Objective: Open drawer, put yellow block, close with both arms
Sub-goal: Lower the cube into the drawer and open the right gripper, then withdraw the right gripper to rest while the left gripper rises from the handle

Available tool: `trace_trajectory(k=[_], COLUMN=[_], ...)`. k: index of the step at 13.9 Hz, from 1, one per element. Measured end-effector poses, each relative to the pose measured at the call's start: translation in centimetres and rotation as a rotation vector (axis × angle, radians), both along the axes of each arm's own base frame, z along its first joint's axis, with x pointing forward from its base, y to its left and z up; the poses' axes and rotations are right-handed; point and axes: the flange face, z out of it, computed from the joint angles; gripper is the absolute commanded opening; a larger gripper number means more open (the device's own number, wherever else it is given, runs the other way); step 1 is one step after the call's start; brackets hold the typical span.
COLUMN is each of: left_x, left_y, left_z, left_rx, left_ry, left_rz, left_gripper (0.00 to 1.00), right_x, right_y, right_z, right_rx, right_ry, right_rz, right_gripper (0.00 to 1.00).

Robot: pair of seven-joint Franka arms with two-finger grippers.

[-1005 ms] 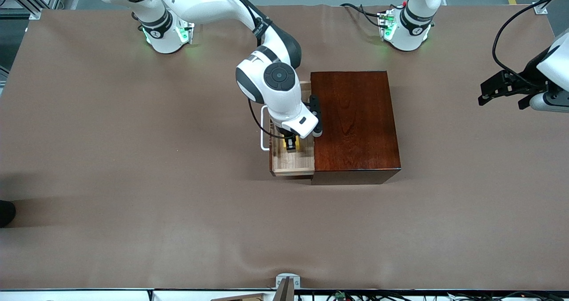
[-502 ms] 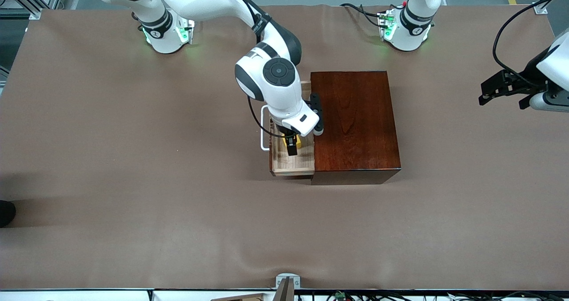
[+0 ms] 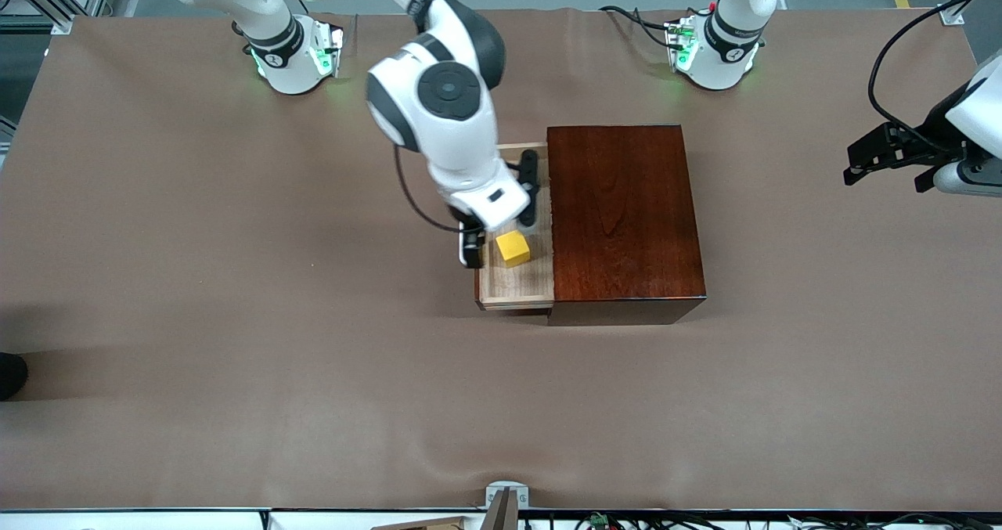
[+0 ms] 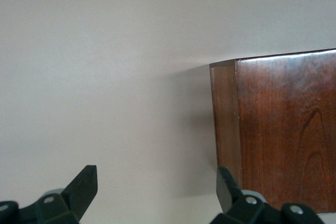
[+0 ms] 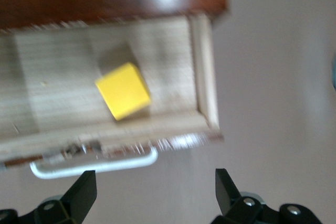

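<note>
Now yellow block [image 3: 513, 248] in open drawer [image 3: 540, 279]

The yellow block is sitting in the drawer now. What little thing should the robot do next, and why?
Probably bring the open right gripper to the white handle and start pushing the drawer shut. The yellow block lies loose in the tray, the drawer is pulled out, and the left gripper waits off toward its end.

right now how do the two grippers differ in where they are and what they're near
The right gripper hangs over the open drawer, above the yellow block lying loose in it; the left gripper waits over bare table past the left arm's end of the wooden box, near nothing else. Both are open and hold nothing.
</note>
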Motion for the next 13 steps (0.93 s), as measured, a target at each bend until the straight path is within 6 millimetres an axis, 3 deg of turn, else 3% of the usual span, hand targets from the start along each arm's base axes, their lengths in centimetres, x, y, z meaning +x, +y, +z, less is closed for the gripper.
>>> trace_trajectory(k=[4, 8, 10, 11, 13], left_x=[0.0, 0.0, 0.2, 0.4, 0.6], left_y=[0.1, 0.1, -0.4, -1.3, -5.4], left_z=[0.0, 0.0, -0.5, -1.0, -1.6], left_rx=[0.0, 0.0, 0.0, -0.001, -0.002], left_ry=[0.0, 0.0, 0.01, 0.018, 0.029], left_rz=[0.001, 0.001, -0.001, 0.008, 0.02], left_gripper=[1.0, 1.0, 1.0, 1.0, 1.0], right_x=[4.0, 5.6, 6.7, 7.2, 7.9], right_y=[-7.6, -13.9, -18.7, -21.7, -28.3], right_z=[2.1, 5.4, 6.4, 6.8, 8.1], right_rx=[-0.012, -0.011, -0.01, -0.009, -0.013], right_ry=[0.023, 0.042, 0.048, 0.052, 0.069], right_rz=[-0.22, -0.471, -0.586, -0.64, -0.738], right_gripper=[1.0, 1.0, 1.0, 1.0, 1.0])
